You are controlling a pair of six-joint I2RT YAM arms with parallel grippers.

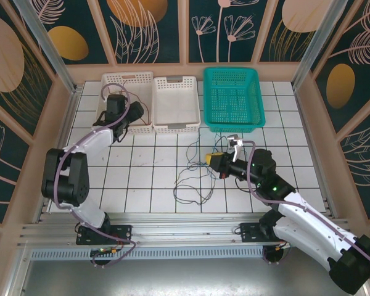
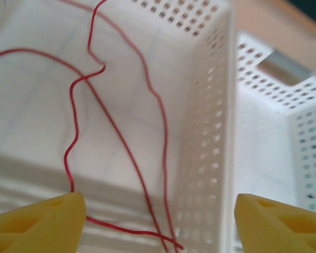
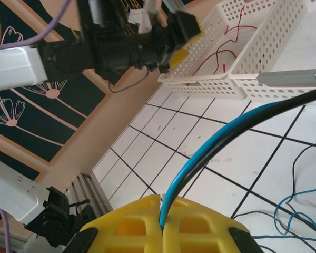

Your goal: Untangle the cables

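Top external looks down over the desk [image 1: 154,179]; left wrist peers closely into the leftmost white basket [image 2: 205,132]; right wrist, low, views that basket from afar.

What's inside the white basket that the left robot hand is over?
A thin red cable, looped on the white basket floor. In the top view the open left gripper covers part of that floor, so what's there is hidden.

A cable [image 2: 166,147] lies in the leftmost basket [image 1: 128,75] of three lined along the tabletop's [image 1: 148,179] far edge, with tangled cables [image 1: 197,185] on the tabletop before the middle basket [image 1: 177,129].
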